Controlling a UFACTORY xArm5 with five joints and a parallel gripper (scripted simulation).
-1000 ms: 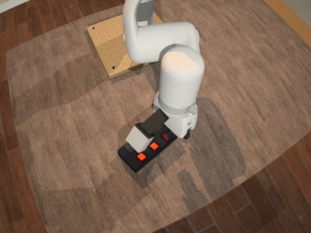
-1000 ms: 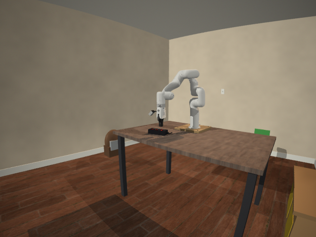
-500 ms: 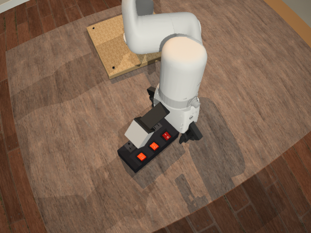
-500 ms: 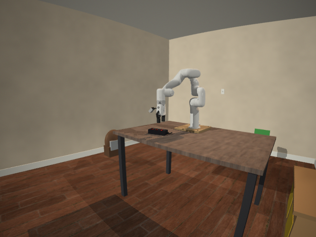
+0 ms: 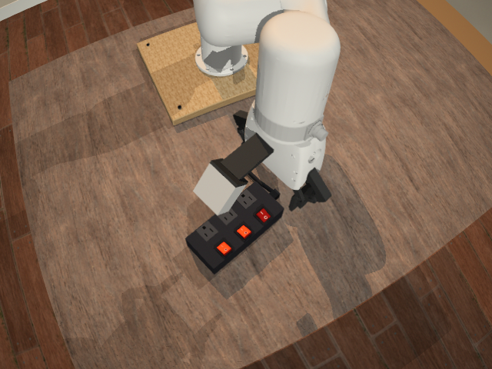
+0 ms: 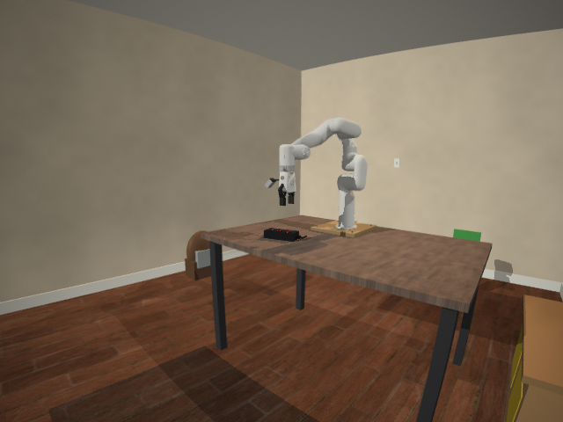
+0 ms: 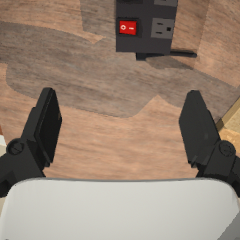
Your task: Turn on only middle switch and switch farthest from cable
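At the top view's centre, my gripper [image 5: 280, 161] [image 6: 287, 200] [image 7: 121, 104] hangs wide open, empty; switching looks finished, so I'd keep clear.

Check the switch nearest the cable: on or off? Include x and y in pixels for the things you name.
Off: the switch nearest the cable [image 5: 263, 215] [image 7: 128, 27] is darker red, while the other two glow orange.
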